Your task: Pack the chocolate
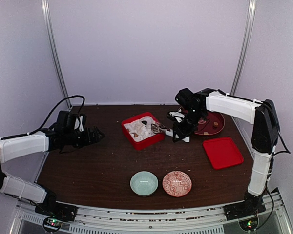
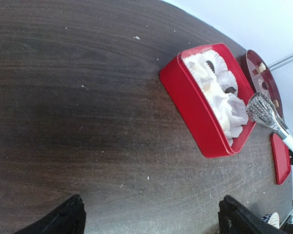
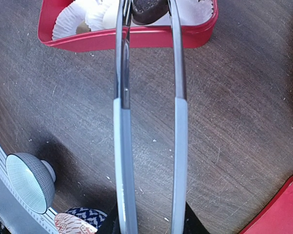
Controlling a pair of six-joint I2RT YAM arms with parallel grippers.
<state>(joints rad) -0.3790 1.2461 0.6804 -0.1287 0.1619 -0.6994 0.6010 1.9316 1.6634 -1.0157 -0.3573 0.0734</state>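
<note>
1. My right claw [image 1: 181,130] is clamped on the handle end of the slim silver metal tongs [image 3: 123,146]. The tong arms run from it toward the rectangular red plastic box [image 3: 127,39].
2. The tong tips pinch one dark round chocolate piece [image 3: 147,10]. It hangs just inside the box wall nearest my claw, over the white crinkled paper cups [image 3: 73,22], and is not yet released.
3. Inside the box, a tan piece [image 3: 82,28] and two dark pieces [image 2: 230,89] sit in cups. I cannot tell whether the other cups are filled.
4. Right of the box, the round dark-red plate [image 1: 216,117] holds a few small pieces [image 1: 215,124]. I judge packing to be partway done.
5. The flat red square lid [image 1: 223,152] lies right of the box, apart from it, so closing is probably outstanding.
6. My left claw [image 1: 98,133] is spread wide and holds nothing. It hangs over the dark wooden table [image 1: 97,170], well left of the box.
</note>
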